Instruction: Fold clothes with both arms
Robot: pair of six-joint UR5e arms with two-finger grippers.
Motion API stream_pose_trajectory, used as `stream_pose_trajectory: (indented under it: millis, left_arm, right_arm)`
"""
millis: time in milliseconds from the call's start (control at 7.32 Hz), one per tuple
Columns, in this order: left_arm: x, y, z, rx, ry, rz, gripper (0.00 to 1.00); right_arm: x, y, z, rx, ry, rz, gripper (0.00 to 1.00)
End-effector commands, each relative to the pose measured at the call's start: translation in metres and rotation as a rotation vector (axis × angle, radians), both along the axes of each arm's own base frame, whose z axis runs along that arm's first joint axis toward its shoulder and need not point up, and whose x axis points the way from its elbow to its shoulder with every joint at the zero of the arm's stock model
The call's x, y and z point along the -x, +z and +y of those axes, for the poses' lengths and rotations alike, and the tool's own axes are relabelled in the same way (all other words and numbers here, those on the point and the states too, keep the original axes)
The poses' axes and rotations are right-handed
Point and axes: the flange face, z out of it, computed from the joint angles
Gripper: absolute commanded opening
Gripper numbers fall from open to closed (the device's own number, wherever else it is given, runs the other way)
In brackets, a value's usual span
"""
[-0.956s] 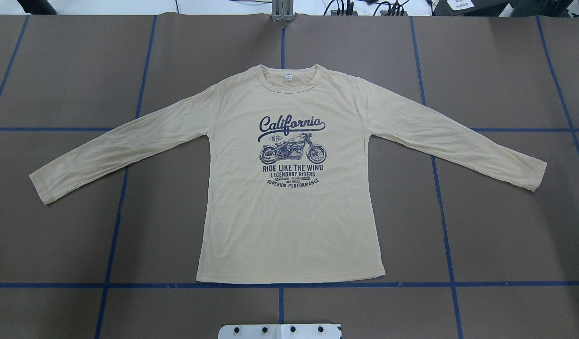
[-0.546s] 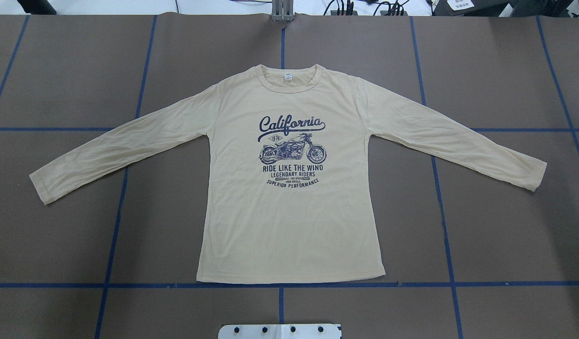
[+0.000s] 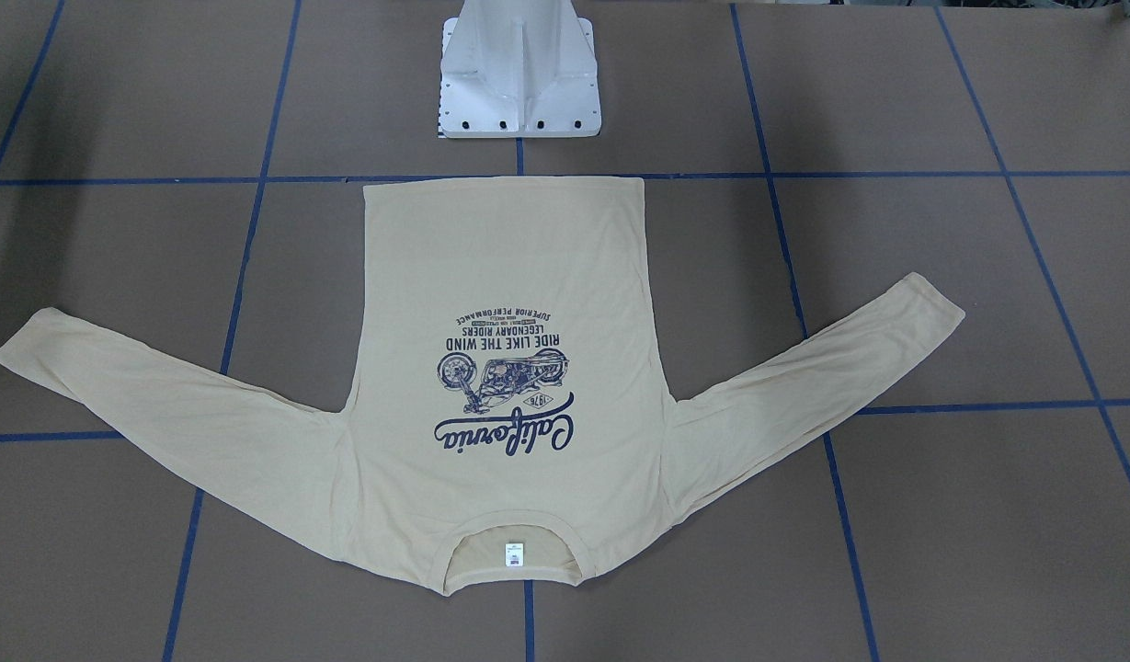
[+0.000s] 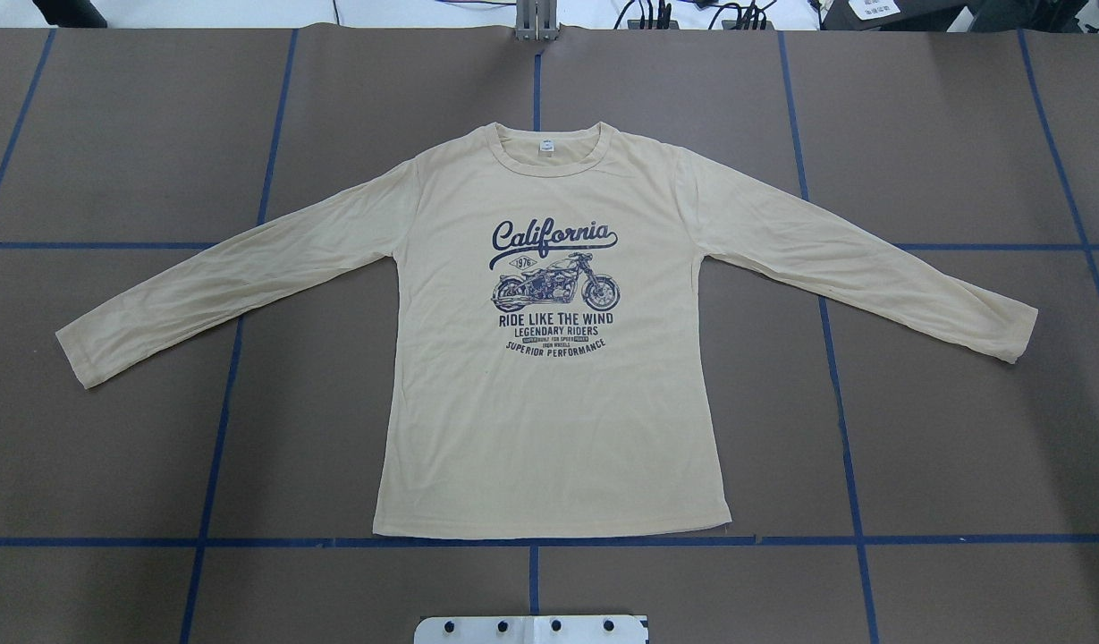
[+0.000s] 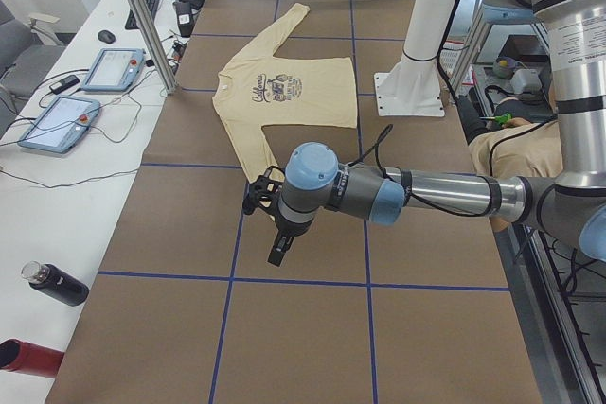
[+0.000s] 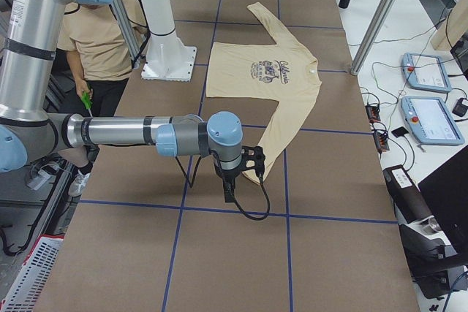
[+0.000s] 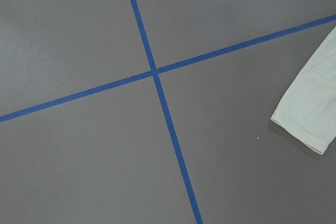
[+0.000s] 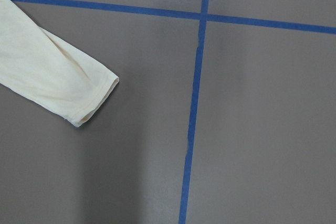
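The clothes are one cream-yellow long-sleeved T-shirt (image 4: 549, 429) lying flat and print-up in the middle of the table, both sleeves spread out, neck at the far side. It also shows in the front-facing view (image 3: 509, 276) and both side views (image 5: 284, 92) (image 6: 263, 71). My left gripper (image 5: 272, 234) hangs above the table just beyond the left sleeve's cuff (image 7: 310, 114). Likewise, my right gripper (image 6: 230, 184) hovers past the right cuff (image 8: 79, 93). Both grippers show only in the side views, so I cannot tell whether they are open or shut.
Blue tape lines (image 4: 531, 541) grid the brown table. The white pedestal base (image 3: 519, 74) stands just on the near side of the hem. A person (image 6: 95, 42) stands beside the base. Teach pendants (image 5: 57, 120), a metal post (image 5: 142, 16) and a dark bottle (image 5: 57, 283) line the far bench.
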Motion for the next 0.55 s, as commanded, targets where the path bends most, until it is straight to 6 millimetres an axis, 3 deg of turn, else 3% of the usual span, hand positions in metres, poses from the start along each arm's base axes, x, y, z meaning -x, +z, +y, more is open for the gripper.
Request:
stream_pose_trajectory:
  millis: [0, 273, 410]
  left_arm:
    - [0.011, -0.019, -0.013, -0.199, -0.055, -0.128, 1.00]
    - [0.013, -0.031, -0.018, -0.303, -0.075, -0.154, 1.00]
    - [0.014, -0.063, -0.052, -0.416, -0.098, -0.146, 1.00]
  right_arm:
    - [0.001, -0.018, -0.015, -0.039, 0.006, -0.002, 1.00]
    - [0.000, -0.058, -0.027, -0.125, 0.010, -0.003, 1.00]
    - [-0.003, -0.065, -0.035, -0.138, 0.021, -0.004, 1.00]
